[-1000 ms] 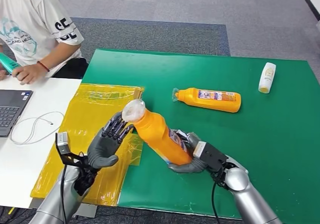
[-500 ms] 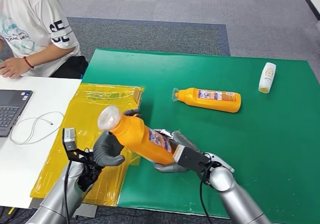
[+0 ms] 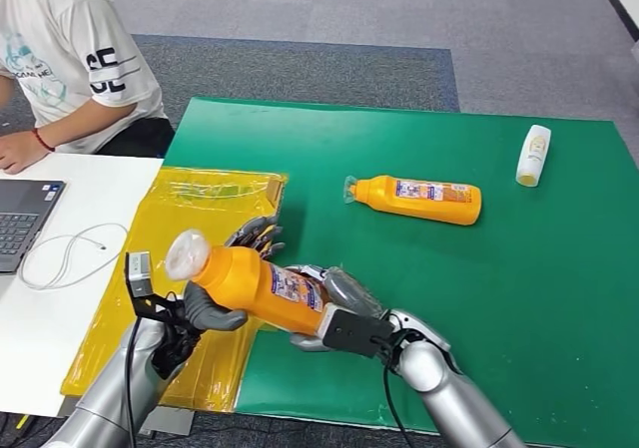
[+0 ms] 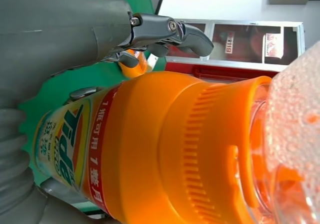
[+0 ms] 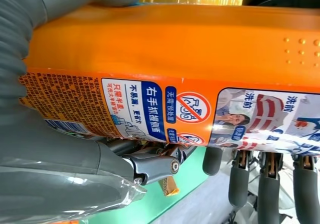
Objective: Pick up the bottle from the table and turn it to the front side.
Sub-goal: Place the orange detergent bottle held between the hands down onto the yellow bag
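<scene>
The pick-up looks done: the orange Tide detergent bottle [image 3: 260, 286] is off the green table mat [image 3: 527, 298], lying nearly level in the air above the mat's near edge, where the mat meets the yellow plastic sheet [image 3: 162, 228]. What seems left is the turn itself. The head view shows a label of small print and pictograms facing up, which I judge to be the back, while the left wrist view catches the Tide logo on the face towards that camera; so the front appears not yet brought round, and the bottle has still to be set down or presented.

The right hand [image 3: 331, 303] holds the bottle's base end, fingers and thumb wrapped round the body from below and behind. The left hand [image 3: 219, 303] holds the neck end just below the clear cap [image 3: 186, 254], its thumb under the shoulder and its darker fingers [image 3: 256, 233] reaching over the far side. The bottle thus spans from one hand to the other, cap end over the yellow sheet and base end over the mat.

Further back on the mat, well apart from the held bottle, lie a second orange bottle [image 3: 418, 200] and a small white bottle [image 3: 532, 155].
</scene>
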### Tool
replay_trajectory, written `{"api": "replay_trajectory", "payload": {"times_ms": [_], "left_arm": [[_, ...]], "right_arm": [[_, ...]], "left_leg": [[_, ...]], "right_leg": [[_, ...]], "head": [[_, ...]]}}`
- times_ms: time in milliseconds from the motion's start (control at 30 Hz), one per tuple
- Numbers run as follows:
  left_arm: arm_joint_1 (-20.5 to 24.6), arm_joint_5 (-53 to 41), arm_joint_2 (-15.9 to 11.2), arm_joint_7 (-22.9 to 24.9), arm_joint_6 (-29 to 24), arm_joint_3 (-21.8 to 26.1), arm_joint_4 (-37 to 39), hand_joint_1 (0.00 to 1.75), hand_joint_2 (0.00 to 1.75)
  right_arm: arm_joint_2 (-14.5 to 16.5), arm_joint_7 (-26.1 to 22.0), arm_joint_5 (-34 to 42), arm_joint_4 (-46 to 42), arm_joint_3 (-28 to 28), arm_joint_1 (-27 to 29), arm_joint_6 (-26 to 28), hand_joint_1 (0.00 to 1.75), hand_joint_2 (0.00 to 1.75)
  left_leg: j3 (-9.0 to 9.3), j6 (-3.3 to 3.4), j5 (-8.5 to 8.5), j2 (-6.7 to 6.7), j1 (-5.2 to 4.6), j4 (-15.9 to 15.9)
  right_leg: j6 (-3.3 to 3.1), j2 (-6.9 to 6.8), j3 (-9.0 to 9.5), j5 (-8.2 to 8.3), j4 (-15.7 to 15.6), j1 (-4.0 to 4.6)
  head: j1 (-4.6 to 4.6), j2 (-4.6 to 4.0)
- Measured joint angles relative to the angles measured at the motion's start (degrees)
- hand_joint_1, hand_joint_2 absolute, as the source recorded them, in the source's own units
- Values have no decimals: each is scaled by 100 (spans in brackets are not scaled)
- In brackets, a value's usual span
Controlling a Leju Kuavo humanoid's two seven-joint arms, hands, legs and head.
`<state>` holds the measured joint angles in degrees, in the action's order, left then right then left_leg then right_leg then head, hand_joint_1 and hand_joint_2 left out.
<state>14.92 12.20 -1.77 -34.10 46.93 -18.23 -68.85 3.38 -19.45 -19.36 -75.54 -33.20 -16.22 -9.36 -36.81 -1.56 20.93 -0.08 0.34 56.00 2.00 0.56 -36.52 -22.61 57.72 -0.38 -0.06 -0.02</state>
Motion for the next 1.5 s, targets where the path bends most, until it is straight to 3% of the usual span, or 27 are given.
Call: {"api": "replay_trajectory", "payload": {"times_ms": [700,933,1233,1500], "left_arm": [[-3,-17,-67,62,-208,-16,2,0,175],[7,-77,-28,15,-183,-16,14,0,175],[292,-207,73,-311,85,-131,315,0,175],[441,-256,121,-469,117,-216,622,0,175]], "right_arm": [[96,248,-976,-332,-72,232,674,175,175],[126,201,-689,-309,-87,227,317,175,175],[131,44,522,-5,-106,-27,-567,175,175],[129,9,655,287,-210,-192,-609,175,175]], "left_leg": [[0,0,0,0,0,0],[-1,0,0,0,0,0],[0,0,0,0,0,0],[0,-1,-1,0,0,0]], "right_leg": [[0,0,-1,0,0,0],[0,0,-1,0,0,0],[0,0,0,0,0,0],[0,0,-1,1,0,0]], "head": [[-1,0],[0,0],[-1,1],[0,1]]}}
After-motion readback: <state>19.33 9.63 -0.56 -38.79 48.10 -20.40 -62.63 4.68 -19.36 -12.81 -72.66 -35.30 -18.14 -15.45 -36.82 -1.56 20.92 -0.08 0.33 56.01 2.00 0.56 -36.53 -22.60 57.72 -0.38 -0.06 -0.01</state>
